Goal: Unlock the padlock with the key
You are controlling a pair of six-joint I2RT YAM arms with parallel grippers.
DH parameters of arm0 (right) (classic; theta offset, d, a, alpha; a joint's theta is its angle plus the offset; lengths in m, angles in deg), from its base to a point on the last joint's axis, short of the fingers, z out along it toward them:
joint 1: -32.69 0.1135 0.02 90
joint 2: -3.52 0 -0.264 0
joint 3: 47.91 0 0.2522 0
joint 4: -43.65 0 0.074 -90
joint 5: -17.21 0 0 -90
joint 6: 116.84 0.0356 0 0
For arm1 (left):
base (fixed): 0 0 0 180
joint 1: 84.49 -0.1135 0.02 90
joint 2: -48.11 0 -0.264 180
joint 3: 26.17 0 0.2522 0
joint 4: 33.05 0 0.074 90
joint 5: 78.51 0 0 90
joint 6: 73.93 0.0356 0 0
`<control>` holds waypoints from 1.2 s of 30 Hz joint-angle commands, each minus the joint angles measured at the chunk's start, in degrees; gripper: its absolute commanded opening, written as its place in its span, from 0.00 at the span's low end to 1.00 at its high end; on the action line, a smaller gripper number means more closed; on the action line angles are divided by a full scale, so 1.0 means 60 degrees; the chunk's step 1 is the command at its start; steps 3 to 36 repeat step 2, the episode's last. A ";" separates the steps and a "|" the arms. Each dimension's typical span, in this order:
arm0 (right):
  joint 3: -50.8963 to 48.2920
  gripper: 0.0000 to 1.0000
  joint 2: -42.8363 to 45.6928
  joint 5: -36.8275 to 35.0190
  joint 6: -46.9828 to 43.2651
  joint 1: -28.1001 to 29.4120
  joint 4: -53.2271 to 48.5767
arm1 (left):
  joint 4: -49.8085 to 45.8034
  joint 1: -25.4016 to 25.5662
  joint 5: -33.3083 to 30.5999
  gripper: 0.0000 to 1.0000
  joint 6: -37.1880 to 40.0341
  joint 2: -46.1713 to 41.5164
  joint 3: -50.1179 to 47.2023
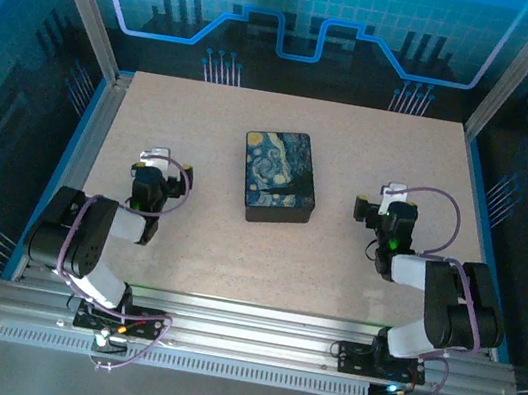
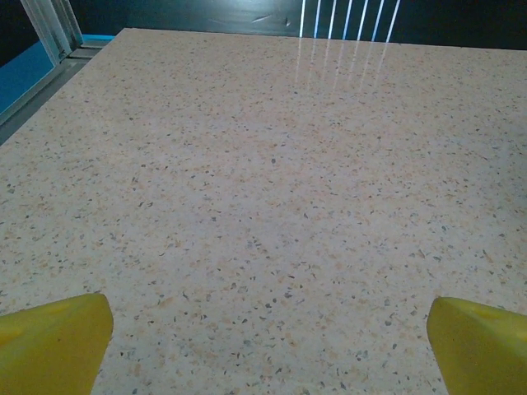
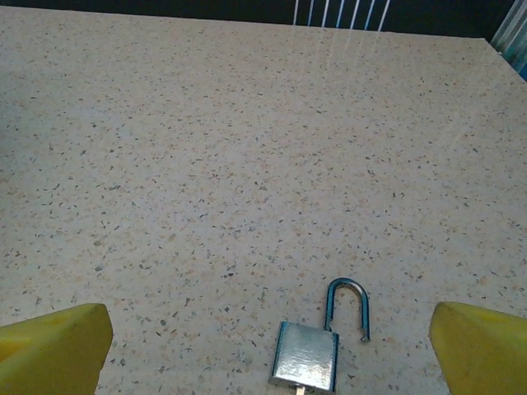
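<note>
A small silvery padlock (image 3: 305, 355) lies flat on the speckled table, between my right gripper's (image 3: 270, 319) yellow fingers (image 3: 58, 346) and close to the camera. Its shackle (image 3: 347, 290) is raised, with the right leg free of the body. A pale sliver of the key (image 3: 299, 391) pokes from the lock's underside at the frame's bottom edge. The right gripper (image 1: 391, 205) is open and touches nothing. My left gripper (image 2: 270, 321) is open over bare table, its yellow fingers (image 2: 53, 341) wide apart; from above the left gripper (image 1: 153, 167) sits left of the box.
A dark box with a painted swirling-sky lid (image 1: 279, 176) stands mid-table between the two arms. Aluminium rails (image 1: 81, 142) border the table (image 1: 215, 250) on the left and right. Bare tabletop stretches ahead of both grippers to the dark back wall.
</note>
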 commanded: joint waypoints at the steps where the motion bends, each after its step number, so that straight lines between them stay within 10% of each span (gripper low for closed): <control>1: -0.0021 1.00 -0.0078 -0.0213 -0.0126 0.0105 0.0458 | 0.0011 -0.0088 0.0339 0.99 0.0034 -0.0135 0.0167; 36: -0.0036 1.00 -0.0078 -0.0213 -0.0115 0.0106 0.0457 | 0.0014 -0.0095 0.0329 0.99 0.0032 -0.0134 0.0166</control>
